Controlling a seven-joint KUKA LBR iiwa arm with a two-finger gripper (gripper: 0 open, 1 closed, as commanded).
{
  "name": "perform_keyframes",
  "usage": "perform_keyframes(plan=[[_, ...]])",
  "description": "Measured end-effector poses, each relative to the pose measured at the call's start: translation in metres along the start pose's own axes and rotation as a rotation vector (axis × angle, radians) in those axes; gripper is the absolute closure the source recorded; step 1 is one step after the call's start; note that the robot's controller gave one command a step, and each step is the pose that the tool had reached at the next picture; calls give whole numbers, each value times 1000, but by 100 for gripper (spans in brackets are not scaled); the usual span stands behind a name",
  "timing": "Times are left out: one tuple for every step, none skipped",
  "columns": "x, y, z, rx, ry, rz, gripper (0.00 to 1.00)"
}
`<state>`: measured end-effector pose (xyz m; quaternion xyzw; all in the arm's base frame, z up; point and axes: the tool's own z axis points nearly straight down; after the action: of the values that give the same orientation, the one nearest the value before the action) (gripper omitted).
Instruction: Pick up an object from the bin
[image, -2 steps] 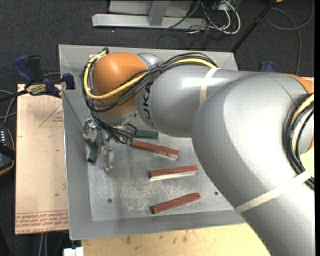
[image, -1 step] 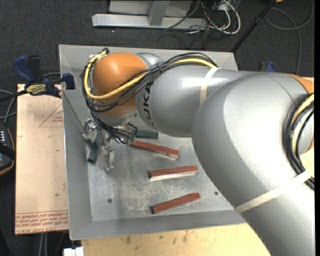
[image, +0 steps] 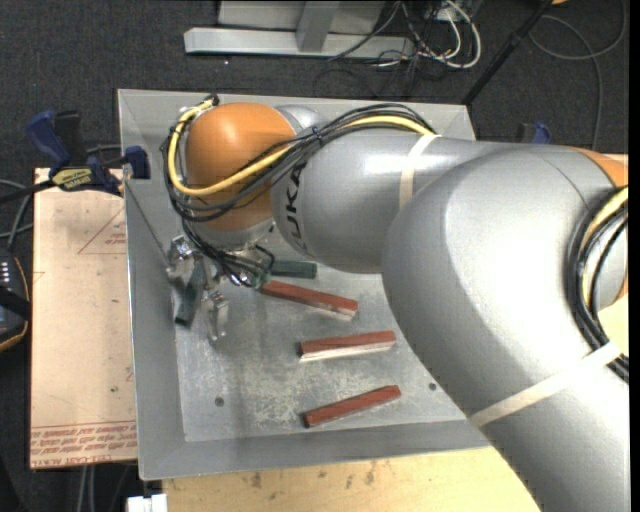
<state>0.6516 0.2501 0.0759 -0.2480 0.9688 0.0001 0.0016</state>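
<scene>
The gripper (image: 200, 312) is hovering by the bin's (image: 240, 400) left wall, fingers spread. A red-brown bar (image: 310, 297) is lying beside it.

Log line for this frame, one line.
jaws: open, over bin left | held: nothing | near: top red stick | also: middle stick, bottom stick

Robotics lab: KUKA arm (image: 450, 220), floor cables (image: 440, 40), metal bin (image: 240, 395).

arm (image: 480, 280): cut off right | bin (image: 200, 400): right side hidden under arm | dark green block (image: 298, 268): partly hidden
</scene>
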Motion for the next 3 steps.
perform_keyframes(plan=[[-1,1,-1,-2,-5,-8,100],[-1,1,-1,-2,-5,-9,100],[0,1,-3,-2,-2,-10,100]])
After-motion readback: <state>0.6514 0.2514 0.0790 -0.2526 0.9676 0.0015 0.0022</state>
